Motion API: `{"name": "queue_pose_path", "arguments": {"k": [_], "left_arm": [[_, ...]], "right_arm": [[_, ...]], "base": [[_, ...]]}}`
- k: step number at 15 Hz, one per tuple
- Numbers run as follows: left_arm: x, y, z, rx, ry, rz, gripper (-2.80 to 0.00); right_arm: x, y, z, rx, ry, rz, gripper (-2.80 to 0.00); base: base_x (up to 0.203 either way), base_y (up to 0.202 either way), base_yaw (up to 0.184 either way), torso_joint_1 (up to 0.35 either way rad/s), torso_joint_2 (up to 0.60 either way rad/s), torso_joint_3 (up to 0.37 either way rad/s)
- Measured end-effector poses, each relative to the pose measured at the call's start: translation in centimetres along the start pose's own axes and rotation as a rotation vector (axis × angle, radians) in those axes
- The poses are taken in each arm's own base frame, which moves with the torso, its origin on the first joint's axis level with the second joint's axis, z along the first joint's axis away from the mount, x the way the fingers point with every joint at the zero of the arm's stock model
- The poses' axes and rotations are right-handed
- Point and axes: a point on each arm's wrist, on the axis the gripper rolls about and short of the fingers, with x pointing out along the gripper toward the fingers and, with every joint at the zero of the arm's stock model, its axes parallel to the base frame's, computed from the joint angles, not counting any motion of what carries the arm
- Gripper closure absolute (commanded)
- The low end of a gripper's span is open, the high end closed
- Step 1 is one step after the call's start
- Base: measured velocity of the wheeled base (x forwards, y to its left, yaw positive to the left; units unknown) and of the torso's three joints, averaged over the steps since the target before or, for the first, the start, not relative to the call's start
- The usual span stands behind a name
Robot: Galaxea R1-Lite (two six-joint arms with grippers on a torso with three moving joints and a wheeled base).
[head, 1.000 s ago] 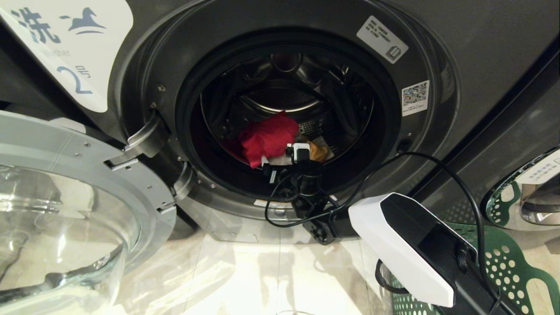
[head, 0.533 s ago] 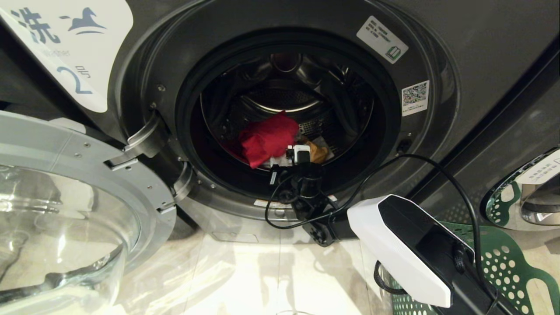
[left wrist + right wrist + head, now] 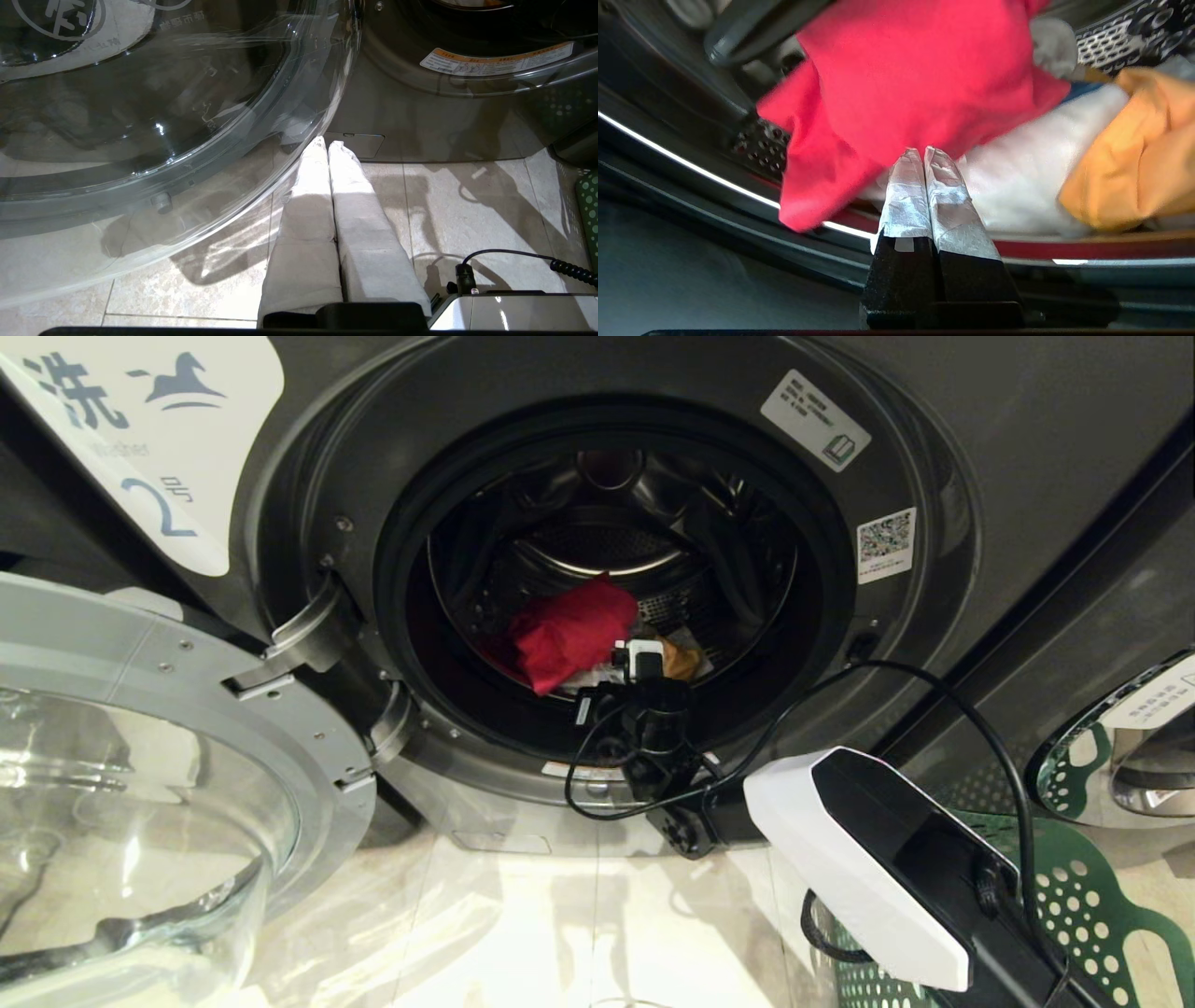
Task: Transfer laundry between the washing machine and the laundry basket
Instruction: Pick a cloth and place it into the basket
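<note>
Right wrist view | right gripper [image 3: 923, 151] jaws fully closed, tips meeting at the lower edge of the soft bright red-pink cloth garment [image 3: 915, 79], white cloth just beyond | no fold visibly pinched | risk: withdrawing empty, or snagging the drum lip | left gripper [image 3: 327, 145] closed, empty.

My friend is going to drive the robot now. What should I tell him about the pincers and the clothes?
Right pincer: shut, tips at the lower edge of the red cloth inside the washing machine; whether it has pinched any cloth cannot be told.
Left pincer: shut, empty, parked low over the floor beside the open glass door.
Red, white cloth and orange cloth all lie in the drum.
The green basket sits at the robot's right.
Done: door open, arm reached in.
Left: move all three cloths to the basket.
</note>
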Motion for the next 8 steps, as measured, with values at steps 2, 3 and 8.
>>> {"name": "queue_pose_path", "arguments": {"k": [2,3,8], "left_arm": [[0.0,0.0,0.0,0.001,0.000,0.000,0.00],[0.0,0.0,0.0,0.001,0.000,0.000,0.00],[0.0,0.0,0.0,0.001,0.000,0.000,0.00]], "right_arm": [[0.0,0.1,0.9,-0.002,-0.007,-0.003,0.00],[-0.1,0.2,1.4,-0.004,0.001,-0.005,0.00],[-4.0,0.3,4.9,-0.050,0.151,-0.011,0.00]], "base": [[0.000,0.000,0.000,0.000,0.00,0.000],[0.000,0.000,0.000,0.000,0.00,0.000],[0.000,0.000,0.000,0.000,0.00,0.000]]}}
